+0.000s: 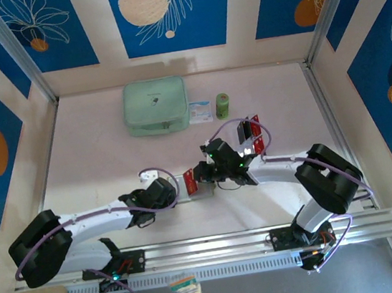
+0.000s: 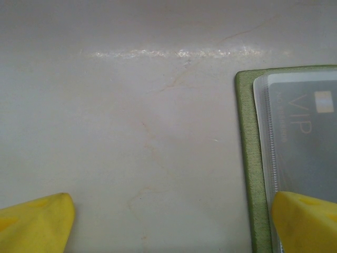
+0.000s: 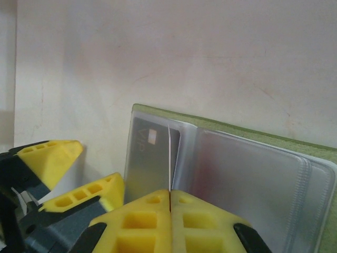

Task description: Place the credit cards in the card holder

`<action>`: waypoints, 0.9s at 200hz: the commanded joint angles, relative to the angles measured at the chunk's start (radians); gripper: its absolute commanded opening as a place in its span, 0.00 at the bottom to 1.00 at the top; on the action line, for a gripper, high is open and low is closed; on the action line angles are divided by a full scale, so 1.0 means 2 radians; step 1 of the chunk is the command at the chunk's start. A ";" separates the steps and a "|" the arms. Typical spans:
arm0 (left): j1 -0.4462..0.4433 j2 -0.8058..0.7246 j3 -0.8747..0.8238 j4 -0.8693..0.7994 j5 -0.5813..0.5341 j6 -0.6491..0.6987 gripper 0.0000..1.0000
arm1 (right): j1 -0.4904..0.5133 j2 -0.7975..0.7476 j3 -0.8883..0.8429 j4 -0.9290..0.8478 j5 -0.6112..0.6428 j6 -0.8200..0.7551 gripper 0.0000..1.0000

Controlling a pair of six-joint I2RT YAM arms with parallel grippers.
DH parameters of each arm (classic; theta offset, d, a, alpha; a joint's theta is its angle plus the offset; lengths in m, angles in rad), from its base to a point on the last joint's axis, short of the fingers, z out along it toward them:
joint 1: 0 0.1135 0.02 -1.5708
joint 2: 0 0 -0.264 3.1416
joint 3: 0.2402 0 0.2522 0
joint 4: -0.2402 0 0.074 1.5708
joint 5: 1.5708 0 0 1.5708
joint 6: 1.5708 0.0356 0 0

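Observation:
The olive-green card holder (image 3: 253, 132) lies open on the table, its clear sleeves facing up. A dark card marked VIP (image 3: 150, 153) sits inside the left sleeve (image 2: 305, 137). My right gripper (image 3: 170, 192) is shut on a thin credit card (image 3: 169, 158), seen edge-on and standing over the sleeves near the fold. From above, that card looks red (image 1: 189, 184) at the right gripper (image 1: 203, 175). My left gripper (image 2: 172, 203) is open over bare table, and its right finger (image 2: 305, 219) rests on the holder's left edge (image 2: 246, 158). More red and dark cards stand in a clear rack (image 1: 250, 135).
A pale mint zip pouch (image 1: 156, 106) lies at the back, with a small white packet (image 1: 201, 111) and a green roll (image 1: 222, 105) beside it. Metal rails (image 1: 217, 248) run along the near edge. The left gripper's yellow fingers (image 3: 50, 158) sit just left of the holder.

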 commanded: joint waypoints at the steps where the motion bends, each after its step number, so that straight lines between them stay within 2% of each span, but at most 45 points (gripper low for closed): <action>1: 0.004 -0.010 0.007 -0.017 -0.014 0.000 0.95 | 0.004 0.015 0.015 0.010 -0.008 0.008 0.00; 70: 0.005 -0.016 0.032 -0.020 -0.009 0.018 0.96 | 0.004 0.037 0.021 0.004 -0.016 0.014 0.00; 118: 0.015 0.022 0.059 -0.011 0.001 0.048 0.97 | 0.004 0.034 0.019 0.003 -0.017 0.016 0.00; 152: 0.019 0.050 0.056 -0.009 0.001 0.047 0.97 | 0.002 0.021 0.018 -0.003 -0.017 0.016 0.00; 180: 0.020 0.056 0.046 -0.009 0.001 0.039 0.97 | -0.007 -0.017 0.005 -0.008 -0.013 0.017 0.00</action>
